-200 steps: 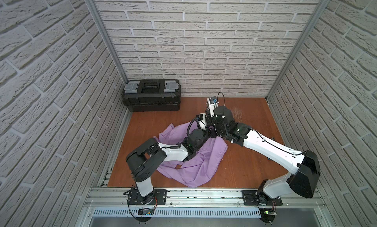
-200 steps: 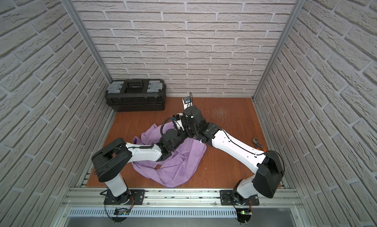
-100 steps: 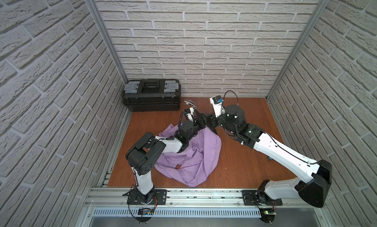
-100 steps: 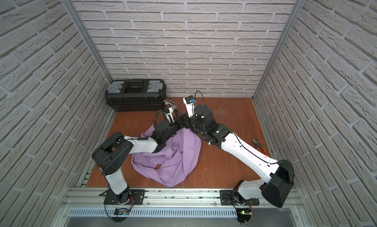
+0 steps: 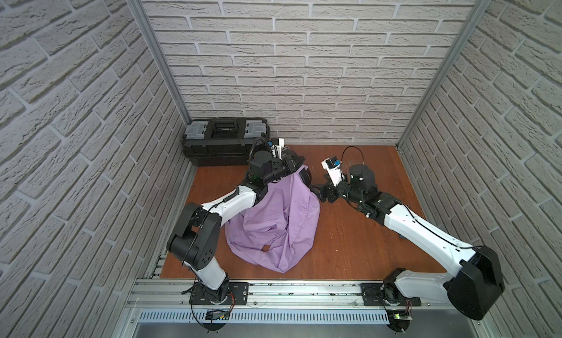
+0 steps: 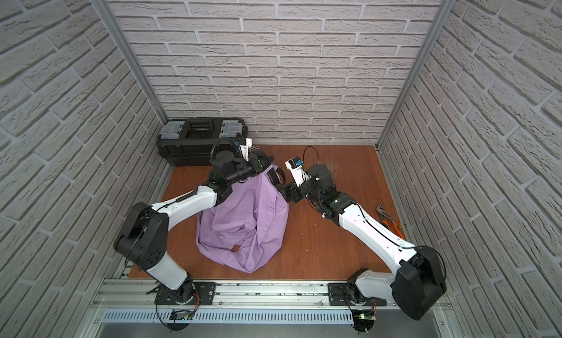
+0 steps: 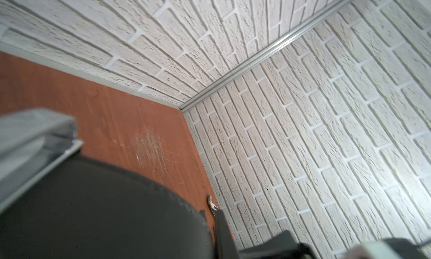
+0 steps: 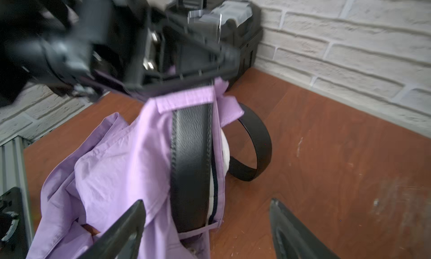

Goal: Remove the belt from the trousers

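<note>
The lilac trousers hang from my raised left gripper, which is shut on cloth at the top of the waistband, close to the toolbox. The black belt runs down through the belt loops, and a free loop of it curls out on the floor side. In the left wrist view the belt bulges right beside the gripper's fingers. My right gripper stands open just to the right of the hanging waistband, its jaws on either side of the strap without touching it.
A black toolbox stands in the back left corner, right behind the left gripper. Orange-handled pliers lie on the wooden floor by the right wall. Brick walls close in three sides, and a metal rail runs along the front.
The left gripper has shut on the waistband and lifted it back toward the toolbox. The right gripper has opened, let go and drawn back a little toward the front.
</note>
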### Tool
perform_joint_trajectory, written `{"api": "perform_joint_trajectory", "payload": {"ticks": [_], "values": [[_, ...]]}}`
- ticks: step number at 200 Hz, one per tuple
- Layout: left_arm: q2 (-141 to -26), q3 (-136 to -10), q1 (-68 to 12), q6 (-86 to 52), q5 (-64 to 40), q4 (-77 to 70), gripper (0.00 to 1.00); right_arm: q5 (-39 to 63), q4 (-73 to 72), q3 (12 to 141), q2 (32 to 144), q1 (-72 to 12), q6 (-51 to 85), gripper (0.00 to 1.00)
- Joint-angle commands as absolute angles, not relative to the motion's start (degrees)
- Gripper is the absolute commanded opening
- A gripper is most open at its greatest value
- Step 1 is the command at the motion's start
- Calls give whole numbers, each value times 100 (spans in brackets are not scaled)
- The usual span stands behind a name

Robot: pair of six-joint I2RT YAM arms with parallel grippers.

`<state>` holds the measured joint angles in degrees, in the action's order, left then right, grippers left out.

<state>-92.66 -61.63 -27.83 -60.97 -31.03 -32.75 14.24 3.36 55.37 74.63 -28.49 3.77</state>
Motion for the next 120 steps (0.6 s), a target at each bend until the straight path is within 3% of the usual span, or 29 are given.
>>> {"api": "perform_joint_trajectory", "payload": {"ticks": [1,26,83,104,120], "values": [[-8971,-6370,-2733,-5673,-3709,-3022,0,1997,-720,5726,7700,-2949,548,84],[-8896,-6407,-2734,-5671,-3639,-2994,0,2284,-943,6004,8164,-3204,511,84],[-8798,-6411,-2734,-5510,-3600,-2824,0,1908,-1077,6366,8655,-3568,487,82],[-8726,-6423,-2726,-5461,-3561,-2800,1,1975,-1031,6554,8904,-3601,601,63],[-8653,-6434,-2686,-5432,-3560,-2748,4,1910,-1098,6565,8998,-3625,657,35]]}}
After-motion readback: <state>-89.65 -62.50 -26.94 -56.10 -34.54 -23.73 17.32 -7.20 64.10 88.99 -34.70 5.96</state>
